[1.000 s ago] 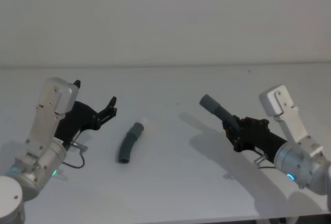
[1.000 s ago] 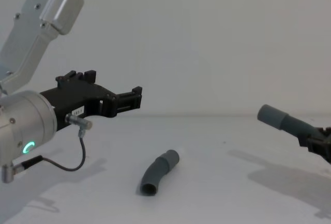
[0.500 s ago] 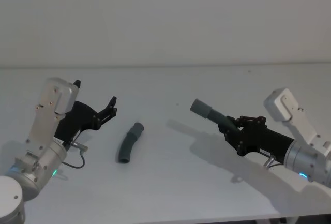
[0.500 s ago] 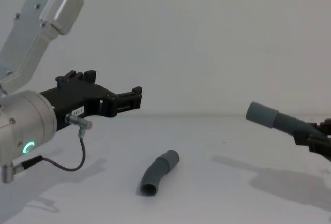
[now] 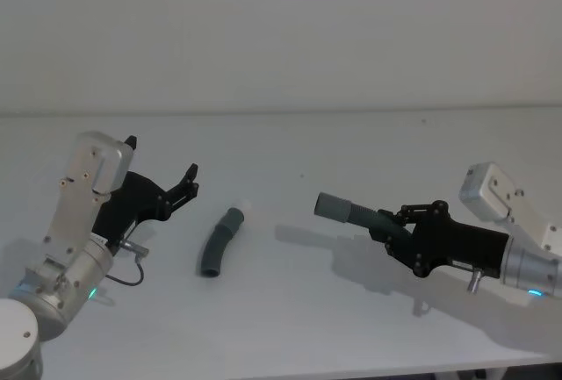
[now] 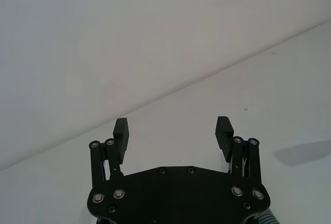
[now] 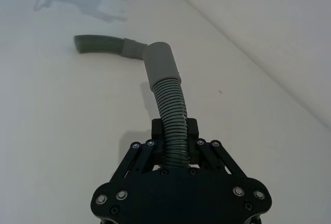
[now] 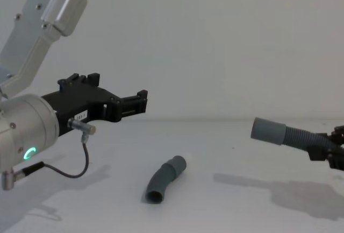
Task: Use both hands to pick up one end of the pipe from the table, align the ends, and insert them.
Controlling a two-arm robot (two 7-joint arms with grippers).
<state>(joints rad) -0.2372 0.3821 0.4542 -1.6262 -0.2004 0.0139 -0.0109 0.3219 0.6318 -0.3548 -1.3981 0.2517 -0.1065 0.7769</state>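
The right gripper [image 5: 386,226] has its fingers pinching the ribbed body of one grey hose piece [image 5: 364,217], holding it above the white bench [image 5: 290,327] and clear of the surface. The wide smooth cuff [image 5: 334,207] juts out beyond the fingertips, pointing toward the robot's left side. The second hose piece [image 5: 218,241] lies flat on the bench, its narrow cuff with the white tip [image 5: 243,207] at the end farther from the robot. It rests to the right of and below the fingertips of the left gripper [image 5: 162,159], whose fingers are spread wide around nothing and hover above the bench. By the look of it, one half is picked up and the other is not yet. The next move likely calls for the left fingers to descend, straddle the ribbed body and close, leaving the white-tipped end free to meet the wide cuff.
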